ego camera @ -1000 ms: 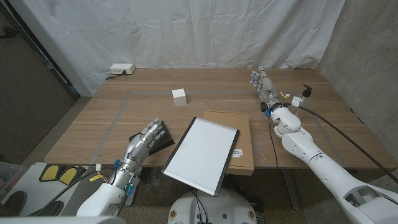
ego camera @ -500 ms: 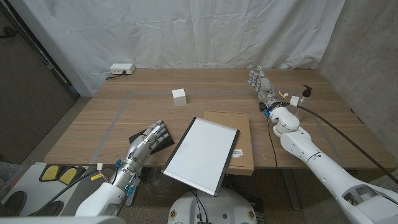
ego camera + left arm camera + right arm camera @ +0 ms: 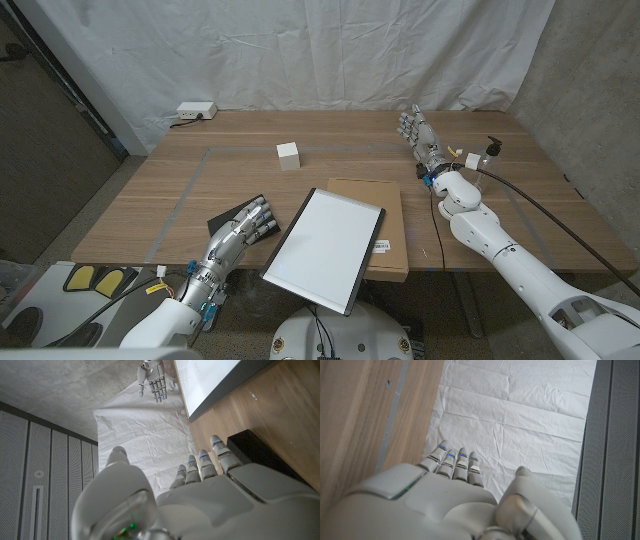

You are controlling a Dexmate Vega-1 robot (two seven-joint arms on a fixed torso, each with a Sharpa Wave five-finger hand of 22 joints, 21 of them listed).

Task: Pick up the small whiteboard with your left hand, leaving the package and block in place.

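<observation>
Whiteboard: it lies tilted at the front edge of the surface, partly on the package, with its near corner past the edge.
Left robot hand: it is open with the fingers apart and holds nothing. It is just beside the whiteboard's left edge, over a black flat thing.
Right robot hand: it is open and empty, well behind the package.
Block: it stands well behind the whiteboard.
Risk: the board is thin and flat, so the fingers may only push it. Then it can slide off the edge or drag the package with it.
</observation>
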